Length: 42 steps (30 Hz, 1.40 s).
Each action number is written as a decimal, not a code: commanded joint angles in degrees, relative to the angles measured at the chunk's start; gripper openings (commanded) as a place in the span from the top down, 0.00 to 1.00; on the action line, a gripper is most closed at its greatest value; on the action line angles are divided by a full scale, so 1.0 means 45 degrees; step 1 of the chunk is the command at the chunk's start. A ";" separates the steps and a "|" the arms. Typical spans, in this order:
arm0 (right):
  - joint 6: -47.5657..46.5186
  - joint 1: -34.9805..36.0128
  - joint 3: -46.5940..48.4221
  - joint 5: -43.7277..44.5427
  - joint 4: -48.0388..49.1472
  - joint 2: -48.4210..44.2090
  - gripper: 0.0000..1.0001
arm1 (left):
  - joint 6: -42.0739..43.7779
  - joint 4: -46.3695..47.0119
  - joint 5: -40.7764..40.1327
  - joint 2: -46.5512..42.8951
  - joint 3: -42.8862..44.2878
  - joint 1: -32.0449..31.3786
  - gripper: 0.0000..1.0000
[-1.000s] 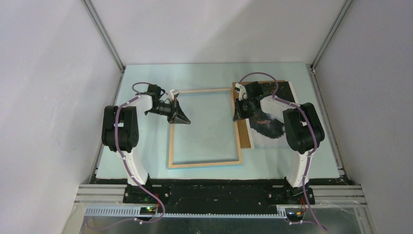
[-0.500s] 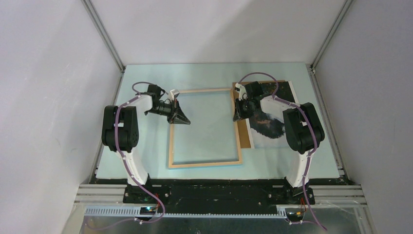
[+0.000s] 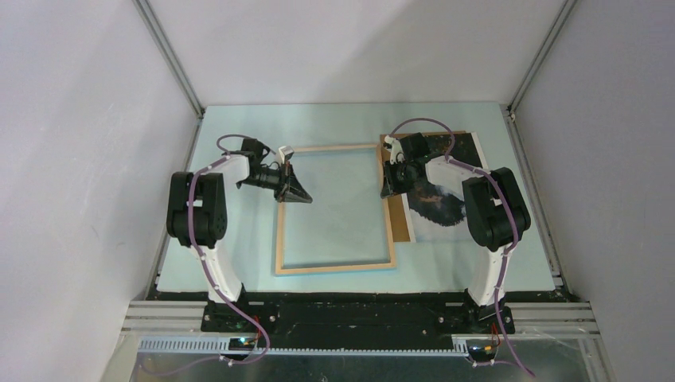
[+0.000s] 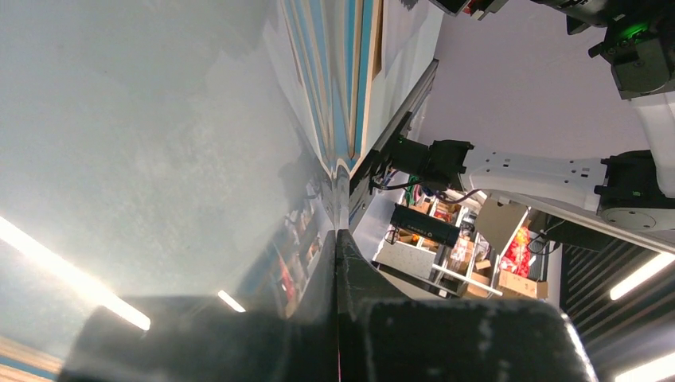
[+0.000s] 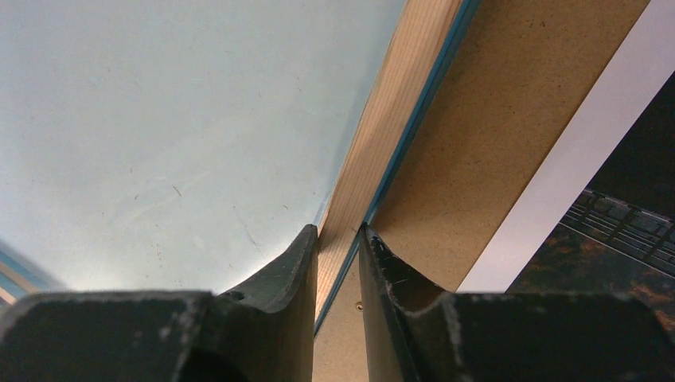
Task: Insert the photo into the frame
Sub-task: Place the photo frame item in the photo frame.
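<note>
The frame (image 3: 334,267) lies flat mid-table, pale wood face up, blue edge showing. My right gripper (image 3: 385,193) straddles its right rail, and in the right wrist view the fingers (image 5: 339,229) are slightly open on both sides of that rail (image 5: 398,103). My left gripper (image 3: 306,198) is turned sideways just inside the left rail. In the left wrist view its jaws are shut (image 4: 338,235) and held above the frame's glossy pane, which mirrors them; the frame's edge (image 4: 353,79) runs away ahead. The photo (image 3: 438,203) lies picture-up to the right of the frame and also shows in the right wrist view (image 5: 629,183).
A plain brown backing board (image 3: 400,219) lies under the photo's left side, touching the frame's right rail (image 5: 509,103). White enclosure walls and aluminium posts (image 3: 169,60) bound the teal table. The right arm's base (image 4: 517,171) shows in the left wrist view.
</note>
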 commanded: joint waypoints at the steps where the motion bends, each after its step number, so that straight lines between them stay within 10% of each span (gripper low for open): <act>1: -0.0516 0.0206 0.0209 0.0019 -0.0260 -0.0135 0.72 | 0.0167 -0.0310 0.0981 0.0180 -0.0014 -0.0265 1.00; 42: -0.0135 -0.0159 0.0220 -0.0735 -0.0203 -0.0059 0.76 | 0.1274 -0.0281 0.1502 0.0194 -0.0211 -0.0733 1.00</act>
